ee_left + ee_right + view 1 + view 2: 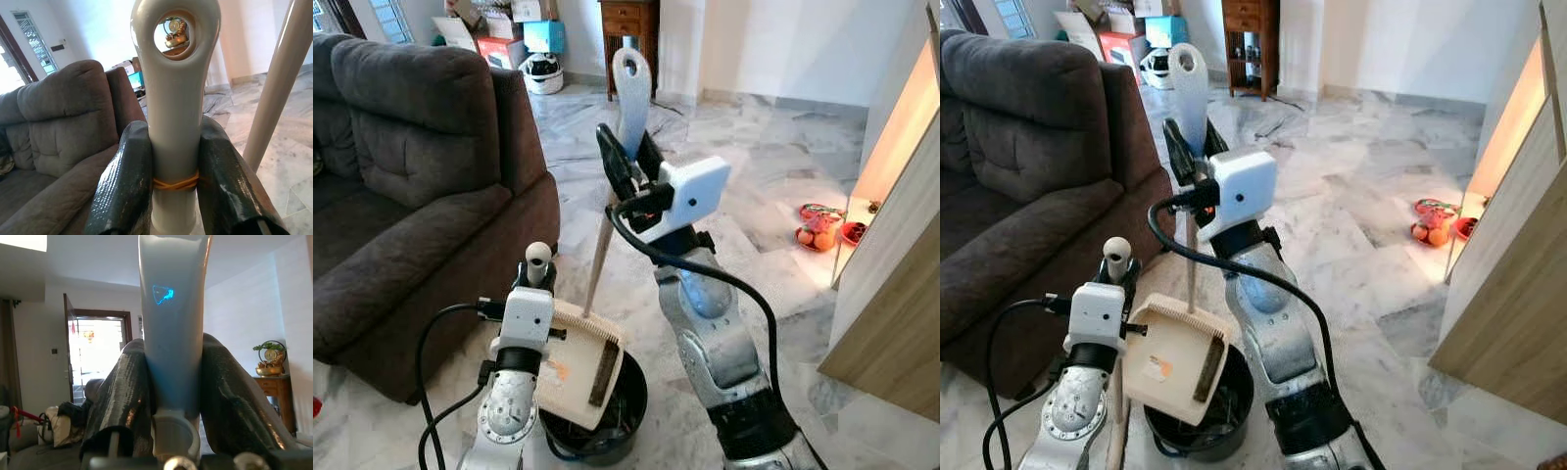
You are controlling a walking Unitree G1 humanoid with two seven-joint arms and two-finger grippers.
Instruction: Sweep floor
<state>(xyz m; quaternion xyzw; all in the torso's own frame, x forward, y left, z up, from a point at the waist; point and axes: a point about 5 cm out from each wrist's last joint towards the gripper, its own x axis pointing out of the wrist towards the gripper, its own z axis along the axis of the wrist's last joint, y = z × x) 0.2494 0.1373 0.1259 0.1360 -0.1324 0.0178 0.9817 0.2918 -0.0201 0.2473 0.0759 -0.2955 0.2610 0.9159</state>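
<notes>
On our left, the left gripper (536, 269) is clamped around the cream broom handle (173, 98); the dustpan (579, 364) hangs tilted just below it, mouth over the black bin (607, 431). To the right, the right gripper (628, 162) is closed on the dustpan handle (631, 88), whose long axis runs steeply down to the dustpan's far edge. We judge the pan must next be emptied into the bin
</notes>
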